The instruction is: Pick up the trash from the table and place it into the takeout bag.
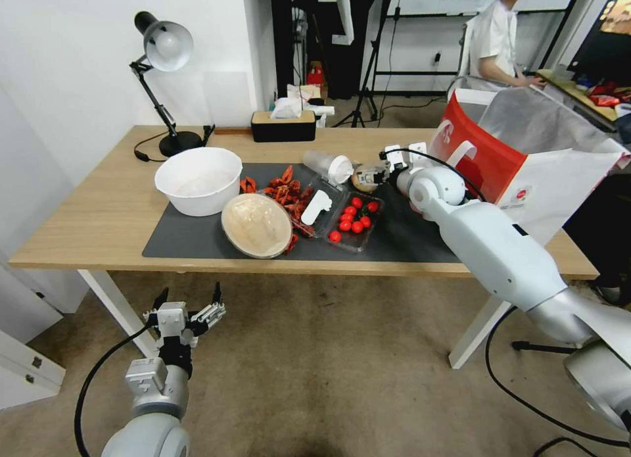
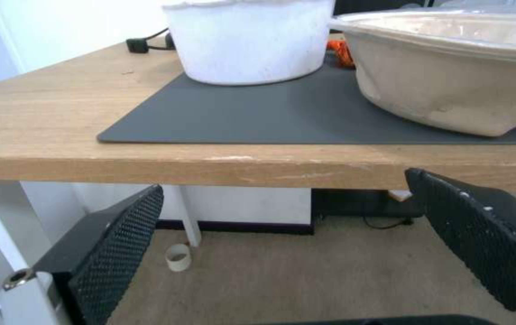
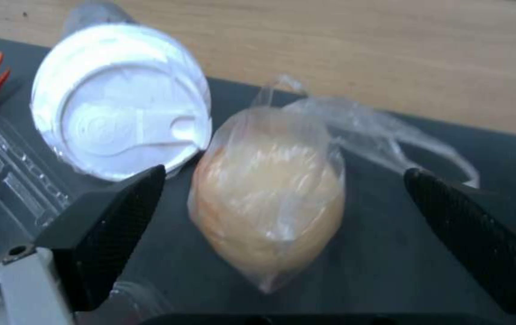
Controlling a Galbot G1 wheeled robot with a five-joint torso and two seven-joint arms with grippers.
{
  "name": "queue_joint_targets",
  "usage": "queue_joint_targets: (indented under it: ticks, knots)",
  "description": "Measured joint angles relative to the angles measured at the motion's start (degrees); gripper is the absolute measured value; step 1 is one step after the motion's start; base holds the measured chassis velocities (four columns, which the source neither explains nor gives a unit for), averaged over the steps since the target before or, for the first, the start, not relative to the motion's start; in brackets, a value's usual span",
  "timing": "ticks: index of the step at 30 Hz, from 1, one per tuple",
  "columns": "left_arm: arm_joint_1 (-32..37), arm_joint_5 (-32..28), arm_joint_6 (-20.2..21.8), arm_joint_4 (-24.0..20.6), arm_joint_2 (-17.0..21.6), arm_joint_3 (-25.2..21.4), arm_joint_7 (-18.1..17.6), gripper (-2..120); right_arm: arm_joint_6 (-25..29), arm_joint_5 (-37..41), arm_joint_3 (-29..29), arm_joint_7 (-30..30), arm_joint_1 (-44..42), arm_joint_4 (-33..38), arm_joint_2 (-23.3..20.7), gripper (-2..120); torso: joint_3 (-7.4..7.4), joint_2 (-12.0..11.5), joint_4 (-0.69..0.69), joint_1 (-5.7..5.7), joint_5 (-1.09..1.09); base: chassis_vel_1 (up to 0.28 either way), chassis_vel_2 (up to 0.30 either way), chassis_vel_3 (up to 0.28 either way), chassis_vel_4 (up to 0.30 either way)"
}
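Two grippers are spread open: left gripper (image 1: 187, 306) low before the bench (image 1: 92, 227), right gripper (image 3: 282, 216) straddling, without contact, the beige ball in clear wrap (image 3: 270, 198) beside the clear plastic cup (image 3: 120, 99), takeout bag (image 1: 526, 161) beyond.

Wooden table (image 1: 98, 220) carrying a dark mat (image 1: 407, 237). On the mat, between the spread fingers of the right gripper (image 3: 282, 212): wrapped ball (image 3: 270, 198). Touching the ball: lidded cup (image 3: 120, 99) on its side. Farther off: tray (image 1: 355, 220), tan bowl (image 1: 256, 225), white bowl (image 1: 197, 179). Beside the gripper: bag (image 1: 559, 174).
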Motion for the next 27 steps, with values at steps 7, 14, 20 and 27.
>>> queue_joint_targets:
  ticks: [7, 14, 20, 27]
  knots:
    - [0.18, 0.00, -0.04, -0.03, -0.09, -0.16, -0.06, 100, -0.94, 1.43, 0.31, 2.50, -0.76, -0.02, 0.83, 100, 0.00, 0.00, 0.00, 0.00, 0.00, 0.000, 0.000, 0.000, 0.000]
    - [0.29, -0.10, -0.13, -0.23, -0.04, -0.55, -0.10, 100, -1.43, 2.28, 0.53, 3.23, -0.84, -0.75, 0.91, 100, 0.00, 0.00, 0.00, 0.00, 0.00, 0.000, 0.000, 0.000, 0.000]
    - [0.35, -0.15, -0.18, -0.24, -0.03, -0.57, -0.12, 100, -1.48, 2.67, 0.59, 3.13, -0.06, -2.17, 1.09, 100, 0.00, 0.00, 0.00, 0.00, 0.00, 0.000, 0.000, 0.000, 0.000]
    - [0.31, -0.19, -0.21, -0.24, -0.03, -0.66, -0.13, 100, -1.72, 2.83, 0.50, 1.54, 1.50, -5.68, 2.17, 100, 0.00, 0.00, 0.00, 0.00, 0.00, 0.000, 0.000, 0.000, 0.000]
